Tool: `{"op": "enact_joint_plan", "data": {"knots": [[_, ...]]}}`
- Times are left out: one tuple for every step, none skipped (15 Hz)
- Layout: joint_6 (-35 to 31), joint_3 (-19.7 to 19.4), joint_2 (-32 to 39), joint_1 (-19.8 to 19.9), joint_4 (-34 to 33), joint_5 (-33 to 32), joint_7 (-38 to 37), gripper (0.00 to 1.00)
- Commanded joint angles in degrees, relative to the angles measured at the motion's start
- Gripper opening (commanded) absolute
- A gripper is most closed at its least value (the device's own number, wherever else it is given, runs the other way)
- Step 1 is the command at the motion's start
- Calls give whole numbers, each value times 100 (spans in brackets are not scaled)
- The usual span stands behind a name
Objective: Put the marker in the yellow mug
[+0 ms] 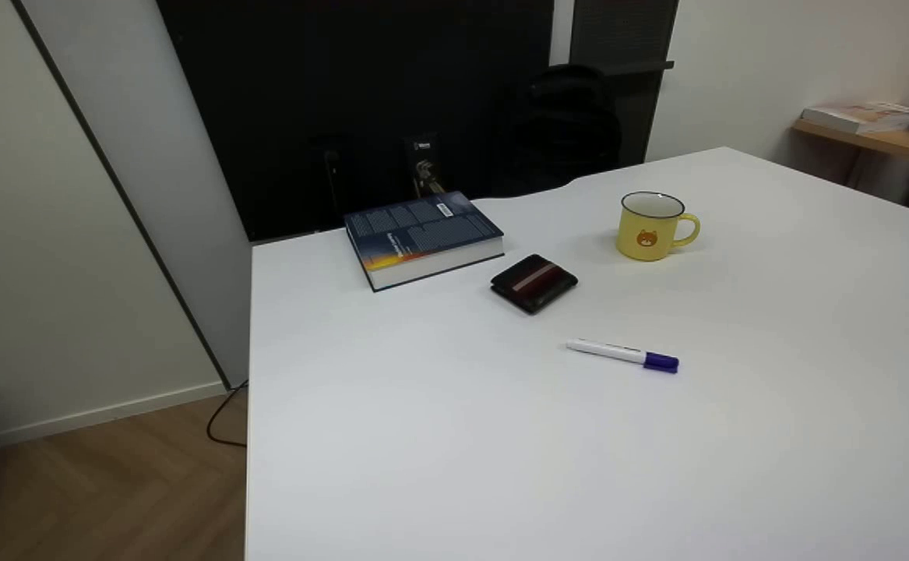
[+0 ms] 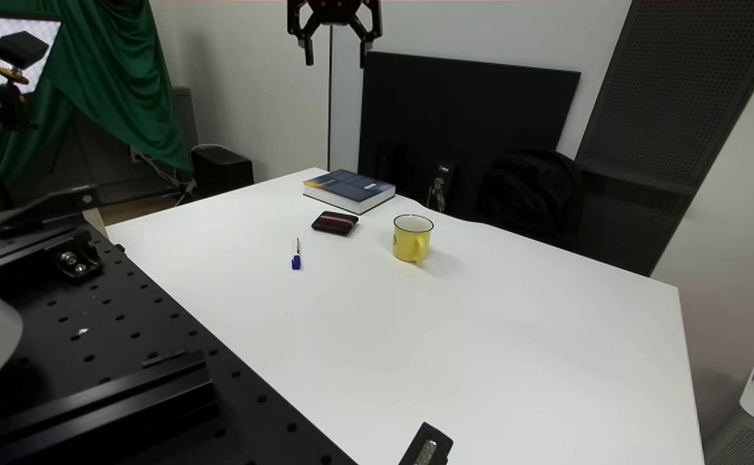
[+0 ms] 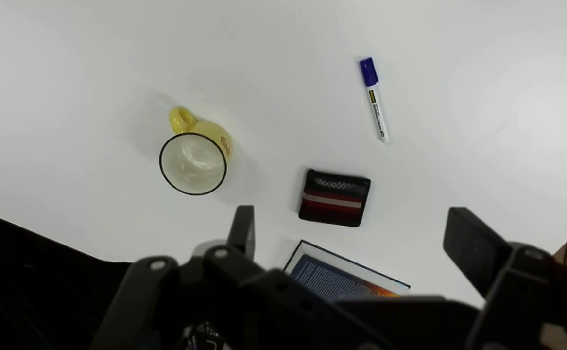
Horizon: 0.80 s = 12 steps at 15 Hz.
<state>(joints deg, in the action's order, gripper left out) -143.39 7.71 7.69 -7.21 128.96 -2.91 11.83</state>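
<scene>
White worktop (image 1: 423,436): A dark-blue book (image 1: 423,238) occupies the corner area beside the black panel (image 2: 467,116), with a striped wallet (image 1: 534,284) just inward of it, farther from the panel-side edge.
Marker (image 3: 375,100): Capped and lying flat, it rests inward of the wallet in turn, well in from every edge, its purple cap (image 3: 369,72) turned away from the book's corner.
Yellow mug (image 1: 647,227): Stands upright nearer the panel-side edge than the marker does, well apart from it, handle facing away from the book's corner.
Gripper (image 2: 336,61): Hangs high above the surface in an exterior view, jaws spread wide, holding nothing and touching neither marker nor mug.
Marker pickup: Not yet made; no part of the task appears done.
Mug's inside: Pale and bare in the wrist view, with no pen in it.
Marker's road to the mug: All of it seems to lie ahead. The job calls for a descent to the marker, a pinch, a lift, a carry toward the panel-side edge, and a release above the mug. Lying flat, the marker will probably need tipping on end to slip inside.
</scene>
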Motion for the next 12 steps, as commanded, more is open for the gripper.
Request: {"op": "enact_joint_plan", "data": {"knots": [[-439,-43,228,9,72,-169,-172,100],[-595,-71,309,9,68,-254,-204,100],[-674,-105,381,16,43,-315,-236,100],[-714,-152,463,43,-15,-366,-236,100],[-778,-216,536,65,-54,-429,-278,100],[-875,-262,603,115,-67,-424,-223,100],[-963,-288,666,168,-82,-389,-150,100],[-1024,-309,756,229,-112,-331,-69,100],[-1057,-334,836,278,-144,-318,-35,100],[-1055,-314,925,355,-192,-229,65,100],[-1074,-285,1016,431,-224,-145,146,100],[-1102,-252,1091,503,-244,-68,222,100]]}}
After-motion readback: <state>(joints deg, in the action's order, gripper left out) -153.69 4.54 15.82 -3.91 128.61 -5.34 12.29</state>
